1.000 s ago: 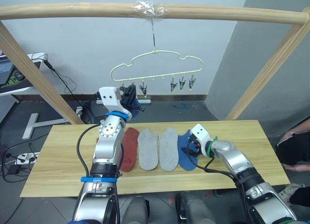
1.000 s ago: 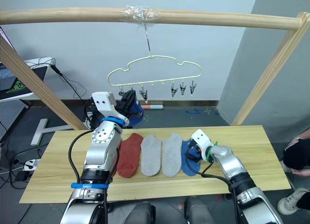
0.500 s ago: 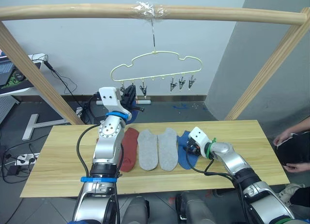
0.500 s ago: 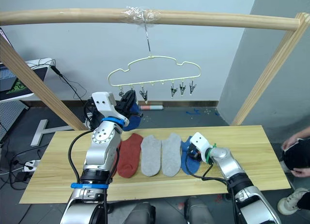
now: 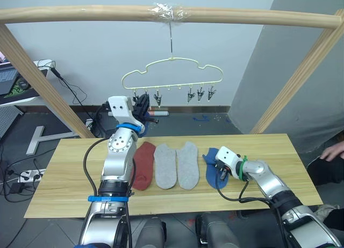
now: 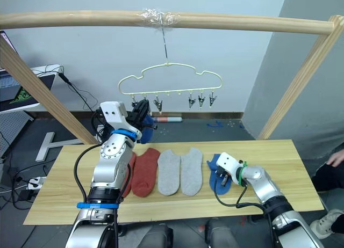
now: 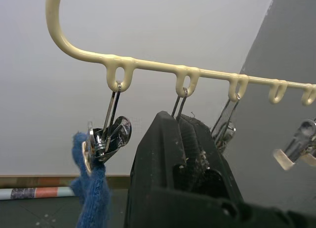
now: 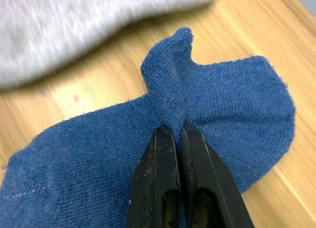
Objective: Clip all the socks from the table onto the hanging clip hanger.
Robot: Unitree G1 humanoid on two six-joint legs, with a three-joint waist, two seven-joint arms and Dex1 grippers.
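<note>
The wooden pole frame (image 5: 161, 13) spans overhead with the clip hanger (image 5: 172, 76) hooked at its middle, and below it the table (image 5: 70, 173) carries a row of socks: two rust-red socks (image 5: 142, 165), two light grey socks (image 5: 176, 165) side by side, and a blue sock (image 5: 214, 170) at my right end. A second blue sock (image 7: 92, 198) already hangs from the leftmost clip (image 7: 108, 139).

My left gripper (image 7: 185, 139) is raised just beside that clip, under the next loop of the hanger; its black fingers are pressed together on the clip hanging there.

My right gripper (image 8: 176, 134) has changed most: a second ago it was working at the blue sock's edge hard against the grey pair, and now the sock sits apart from them, dragged toward my right. The fingers are closed tight on a pinched fold of blue knit, which stands up in a ridge while the rest lies flat on the wood.

I judge the pinch secure enough to lift, making this the second sock bound for the hanger, with four more after it
</note>
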